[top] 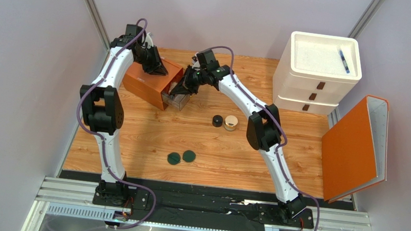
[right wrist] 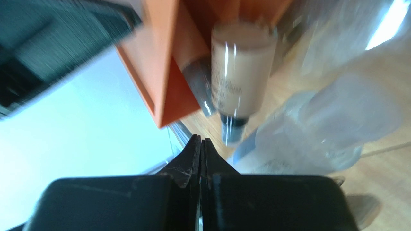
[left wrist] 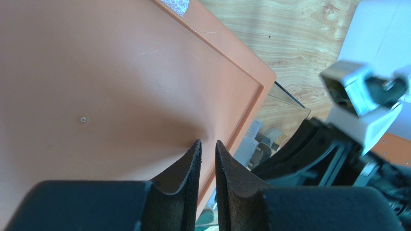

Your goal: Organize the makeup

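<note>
The right claw (right wrist: 200,143) is pinched fully together with nothing in it. It hovers at the mouth of the clear drawer (top: 176,100), which juts from the orange box (top: 147,83) toward 4 o'clock. The left claw (left wrist: 207,144) is narrow, with a slim gap between its tips, and holds nothing. Its tips sit on the box's top, probably to brace it.

A beige bottle (right wrist: 241,67) lies in the drawer, blurred; I cannot tell whether others lie beside it. On the counter (top: 131,142), the tan jar (top: 231,123) and black cap (top: 217,120) sit just beside each other, a little toward 3 o'clock of centre. The two green discs (top: 189,156) lie side by side toward 6 o'clock.

All of it looks light and rigid.
- **Bottle:** smooth and round, so it is likely to roll or slip; best pinched across mid-body.
- **Jar and cap:** squat, and should be taken from above across the width.
- **Discs:** likely the hardest, being flat against the wood with little edge to catch; they call for wide tips set down at opposite rims.
</note>
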Motion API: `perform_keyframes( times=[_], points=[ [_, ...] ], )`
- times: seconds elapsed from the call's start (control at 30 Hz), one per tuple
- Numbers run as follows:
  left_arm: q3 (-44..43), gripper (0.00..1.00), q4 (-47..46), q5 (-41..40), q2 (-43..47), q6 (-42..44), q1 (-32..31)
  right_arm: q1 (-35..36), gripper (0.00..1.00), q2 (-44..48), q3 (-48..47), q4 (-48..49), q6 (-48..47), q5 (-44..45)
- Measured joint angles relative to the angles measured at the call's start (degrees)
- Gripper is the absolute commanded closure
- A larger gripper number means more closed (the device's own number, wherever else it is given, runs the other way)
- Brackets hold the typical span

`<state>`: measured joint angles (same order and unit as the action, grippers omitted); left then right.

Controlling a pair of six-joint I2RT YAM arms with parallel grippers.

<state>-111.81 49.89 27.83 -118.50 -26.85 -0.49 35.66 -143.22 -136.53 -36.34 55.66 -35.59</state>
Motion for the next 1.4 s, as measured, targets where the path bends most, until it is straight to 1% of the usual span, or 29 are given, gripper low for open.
perform_keyframes(
  times=[0.13, 0.27, 0.4, 0.43, 0.57, 0.67, 0.77, 0.93, 1.07, 1.23, 1.33, 1.4],
  points=[
    [0.0, 0.76, 0.0, 0.1, 0.0, 0.0, 0.0, 0.7, 1.00, 1.7, 1.6, -2.6, -1.9, -0.3],
    [0.0, 0.76, 0.0, 0.1, 0.0, 0.1, 0.0, -1.4, 1.00, 4.8, 3.7, -1.6, -1.7, 1.1],
    [0.0, 0.76, 0.0, 0.1, 0.0, 0.1, 0.0, -7.0, 1.00, 12.9, 12.4, 3.0, 0.8, 3.0],
    [0.0, 0.76, 0.0, 0.1, 0.0, 0.1, 0.0, -9.4, 1.00, 15.6, 15.4, 5.2, 1.8, 3.2],
    [0.0, 0.76, 0.0, 0.1, 0.0, 0.2, 0.0, -15.8, 1.00, 21.4, 23.1, 8.9, 3.5, 3.0],
    [0.0, 0.76, 0.0, 0.1, 0.0, 0.2, 0.0, -18.2, 1.00, 22.2, 27.5, 9.4, 3.6, 2.1],
    [0.0, 0.76, 0.0, 0.1, 0.0, 0.2, 0.0, -17.7, 1.00, 20.5, 29.7, 6.9, 2.9, 0.0],
    [0.0, 0.76, 0.0, 0.1, 0.0, 0.2, 0.0, -15.0, 1.00, 14.7, 28.6, 3.7, 0.4, -6.5],
    [-0.2, 0.76, 0.1, 0.1, -0.1, 0.1, 0.0, -13.1, 1.00, 10.1, 24.0, 0.9, -0.3, -9.6],
    [-1.0, 0.76, 0.7, 0.2, -0.6, 0.1, 0.0, -10.4, 1.00, 5.3, 15.1, -0.3, 0.4, -12.1],
    [-1.2, 0.76, 0.9, 0.2, -0.7, 0.1, 0.0, -9.1, 1.00, 1.4, 7.5, -0.2, 2.1, -13.2],
    [-1.2, 0.76, 0.9, 0.2, -0.7, 0.1, 0.0, -8.3, 1.00, -0.3, 4.6, 0.5, 3.7, -13.6]
  ],
)
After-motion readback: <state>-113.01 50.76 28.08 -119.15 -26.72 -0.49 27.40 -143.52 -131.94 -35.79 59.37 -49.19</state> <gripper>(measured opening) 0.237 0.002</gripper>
